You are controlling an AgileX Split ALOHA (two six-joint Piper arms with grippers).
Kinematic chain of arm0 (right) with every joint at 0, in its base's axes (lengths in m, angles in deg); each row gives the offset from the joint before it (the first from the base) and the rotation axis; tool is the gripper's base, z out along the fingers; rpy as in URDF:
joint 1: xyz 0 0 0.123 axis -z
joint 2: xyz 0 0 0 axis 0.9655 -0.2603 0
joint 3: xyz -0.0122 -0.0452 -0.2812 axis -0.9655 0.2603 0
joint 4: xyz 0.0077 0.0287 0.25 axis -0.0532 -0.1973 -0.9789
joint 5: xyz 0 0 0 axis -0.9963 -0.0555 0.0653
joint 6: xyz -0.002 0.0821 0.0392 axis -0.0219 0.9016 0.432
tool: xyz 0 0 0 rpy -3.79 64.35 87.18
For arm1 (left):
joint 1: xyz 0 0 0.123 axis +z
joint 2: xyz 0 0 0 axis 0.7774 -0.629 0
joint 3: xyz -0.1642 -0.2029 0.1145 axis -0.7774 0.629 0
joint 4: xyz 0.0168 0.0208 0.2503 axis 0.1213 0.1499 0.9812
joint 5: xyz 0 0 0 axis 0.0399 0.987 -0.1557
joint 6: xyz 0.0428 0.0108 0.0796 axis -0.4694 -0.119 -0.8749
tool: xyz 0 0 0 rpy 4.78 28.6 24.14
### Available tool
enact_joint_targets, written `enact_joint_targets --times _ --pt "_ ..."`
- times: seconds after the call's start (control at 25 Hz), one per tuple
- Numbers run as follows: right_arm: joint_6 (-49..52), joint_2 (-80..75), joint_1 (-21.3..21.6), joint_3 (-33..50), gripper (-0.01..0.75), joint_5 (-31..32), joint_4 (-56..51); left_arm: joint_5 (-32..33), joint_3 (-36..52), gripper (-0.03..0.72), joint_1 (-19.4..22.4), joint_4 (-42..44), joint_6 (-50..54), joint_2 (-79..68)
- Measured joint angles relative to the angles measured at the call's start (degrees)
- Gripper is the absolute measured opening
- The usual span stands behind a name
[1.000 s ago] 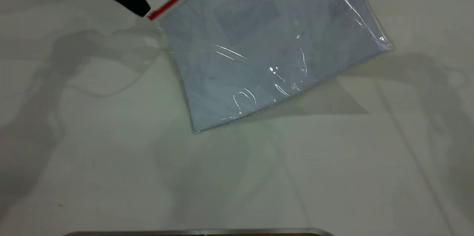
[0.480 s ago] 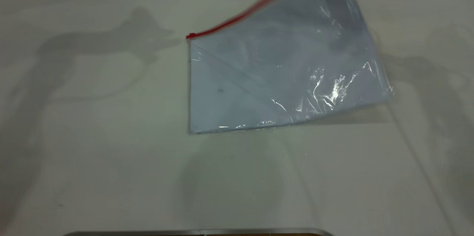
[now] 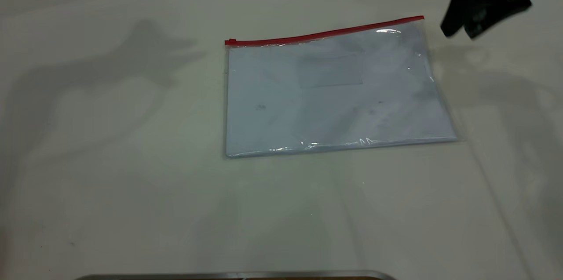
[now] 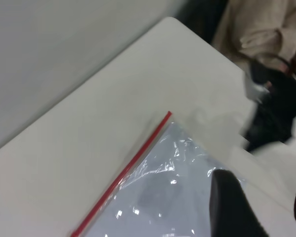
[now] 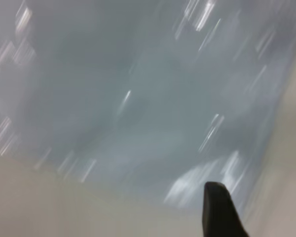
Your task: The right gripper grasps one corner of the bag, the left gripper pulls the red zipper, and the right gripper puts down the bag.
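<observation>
The bag lies flat on the table with the red zipper along its far edge, and the right gripper, open and empty just beside its corner, suggests the task is essentially finished.

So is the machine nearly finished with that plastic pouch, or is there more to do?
It looks nearly finished. The bag lies flat on the table, and the slider sits at the left end of the red zipper, so the pulling looks done. The right gripper is off the bag, holding nothing, beside its far right corner. The left gripper is out of the exterior view. Nothing seems left but parking the arms.
</observation>
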Motion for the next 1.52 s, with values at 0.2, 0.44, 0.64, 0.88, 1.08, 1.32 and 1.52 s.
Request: enact_joint_targets --times 0.2,0.44,0.64,0.88,1.08,1.32,1.52 --pt "2.36 1.99 -0.07 0.00 0.349 16.36 -0.76 0.00 0.70 0.386 -1.50 9.86 16.27 8.22" --pt "6.40 7.50 -2.81 0.00 0.318 17.06 0.80 0.00 10.52 0.386 -6.37 22.47 24.29 20.51" --pt "11.89 20.03 -7.36 0.00 0.317 17.89 6.29 0.00 24.65 0.386 -7.52 31.18 29.14 32.45" --pt "17.84 39.61 -13.35 0.00 0.317 19.60 14.25 0.00 44.83 0.386 -7.52 38.71 35.11 45.06" --pt "24.35 51.84 -15.69 2.55 0.317 20.16 17.66 0.00 61.08 0.386 -7.52 44.76 41.51 53.59" --pt "25.62 65.69 -15.96 20.47 0.317 20.16 20.76 0.00 75.88 0.386 -7.52 51.41 45.40 64.64" --pt "25.87 74.73 -15.96 40.10 0.317 18.18 22.87 -2.46 84.87 0.386 -7.52 53.83 46.04 74.92"
